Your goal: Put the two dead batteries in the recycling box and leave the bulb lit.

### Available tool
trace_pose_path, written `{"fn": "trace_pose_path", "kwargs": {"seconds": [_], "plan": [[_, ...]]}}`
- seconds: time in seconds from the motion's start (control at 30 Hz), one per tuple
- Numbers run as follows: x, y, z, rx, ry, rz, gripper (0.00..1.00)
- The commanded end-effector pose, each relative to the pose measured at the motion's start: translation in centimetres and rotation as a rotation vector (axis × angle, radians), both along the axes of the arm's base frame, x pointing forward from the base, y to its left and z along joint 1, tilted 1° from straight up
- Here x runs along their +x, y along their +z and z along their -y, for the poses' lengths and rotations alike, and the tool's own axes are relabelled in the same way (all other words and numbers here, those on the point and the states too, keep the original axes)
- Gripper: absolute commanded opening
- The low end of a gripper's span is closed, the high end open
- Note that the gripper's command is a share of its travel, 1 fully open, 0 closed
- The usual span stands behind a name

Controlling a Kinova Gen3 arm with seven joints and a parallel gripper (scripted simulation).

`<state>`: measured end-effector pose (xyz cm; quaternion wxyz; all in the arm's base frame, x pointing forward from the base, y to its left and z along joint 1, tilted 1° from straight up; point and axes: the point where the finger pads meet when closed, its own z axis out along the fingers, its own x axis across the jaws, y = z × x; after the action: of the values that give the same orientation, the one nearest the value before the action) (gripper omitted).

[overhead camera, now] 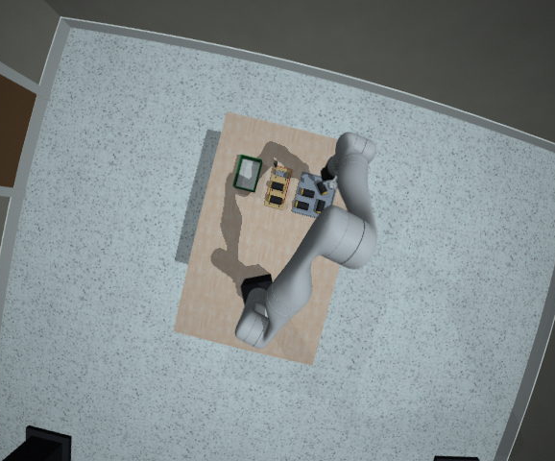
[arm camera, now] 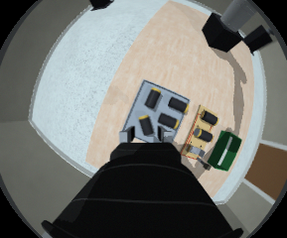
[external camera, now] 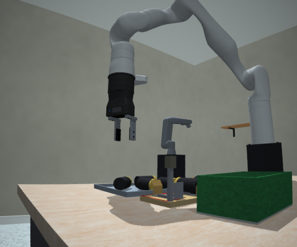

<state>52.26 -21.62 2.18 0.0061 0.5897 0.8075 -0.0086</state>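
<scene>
The fingers are spread wide with nothing between them, pointing straight down, high above the grey tray. Right under them the tray carries four black batteries with yellow ends, lying on their sides. Next over, just beside the tray, is the tan holder with two more batteries sitting in it, and a small post sticking up from it. Farthest from the fingers is the green recycling box, standing on the table beside the holder.
</scene>
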Motion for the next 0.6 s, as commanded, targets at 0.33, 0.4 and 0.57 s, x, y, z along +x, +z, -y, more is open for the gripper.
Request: {"fn": "trace_pose_path", "kwargs": {"seconds": [0.33, 0.4, 0.57], "plan": [[-0.11, 0.26, 0.21, -0.002, 0.144, -0.002, 0.90], [-0.09, 0.27, 0.22, -0.002, 0.163, -0.002, 0.90], [-0.08, 0.27, 0.22, -0.002, 0.203, -0.003, 0.90]]}}
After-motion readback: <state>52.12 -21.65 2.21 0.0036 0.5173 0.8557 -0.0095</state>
